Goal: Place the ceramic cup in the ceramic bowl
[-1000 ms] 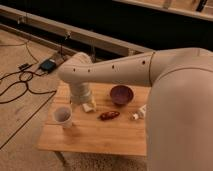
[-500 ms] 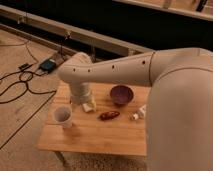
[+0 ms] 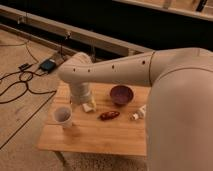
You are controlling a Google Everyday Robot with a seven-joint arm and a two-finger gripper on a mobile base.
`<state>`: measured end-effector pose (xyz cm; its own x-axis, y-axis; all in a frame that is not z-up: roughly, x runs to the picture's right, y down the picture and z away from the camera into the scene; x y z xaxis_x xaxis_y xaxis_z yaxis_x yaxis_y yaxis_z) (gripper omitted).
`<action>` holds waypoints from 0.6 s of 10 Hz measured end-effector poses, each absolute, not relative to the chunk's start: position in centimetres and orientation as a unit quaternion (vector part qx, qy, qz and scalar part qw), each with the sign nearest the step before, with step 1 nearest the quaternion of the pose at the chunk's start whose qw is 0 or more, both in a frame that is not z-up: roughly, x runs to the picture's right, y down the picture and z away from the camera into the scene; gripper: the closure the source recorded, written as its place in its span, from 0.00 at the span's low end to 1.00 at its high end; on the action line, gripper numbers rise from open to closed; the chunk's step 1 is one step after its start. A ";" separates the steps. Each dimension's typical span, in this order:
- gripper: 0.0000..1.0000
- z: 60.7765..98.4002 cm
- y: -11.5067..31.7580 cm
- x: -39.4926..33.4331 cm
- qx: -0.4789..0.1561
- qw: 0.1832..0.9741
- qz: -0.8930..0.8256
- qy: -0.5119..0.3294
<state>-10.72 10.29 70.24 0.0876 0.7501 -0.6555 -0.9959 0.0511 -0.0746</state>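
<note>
Gripper (image 3: 88, 106) well above wooden table (image 3: 100, 142), centre-left of frame, jaws spread wide and holding nothing. Just lower left, apart from it: ceramic cup (image 3: 63, 116), upright on the table. To the right: ceramic bowl (image 3: 121, 94) — reddish-brown item (image 3: 109, 115) below it.

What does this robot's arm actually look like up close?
The arm is a fat, smooth, off-white tube with rounded joints and a row of small dark dots along its side. No cables show on it. Its greyer wrist ends in a pale end effector, over the wooden table between the ceramic cup and the ceramic bowl.
</note>
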 end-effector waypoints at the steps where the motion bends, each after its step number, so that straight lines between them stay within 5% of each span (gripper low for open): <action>1: 0.35 70.2 10.4 -11.2 -0.273 0.695 0.626 0.226; 6: 0.35 70.5 11.7 -15.2 -0.297 0.735 0.574 0.205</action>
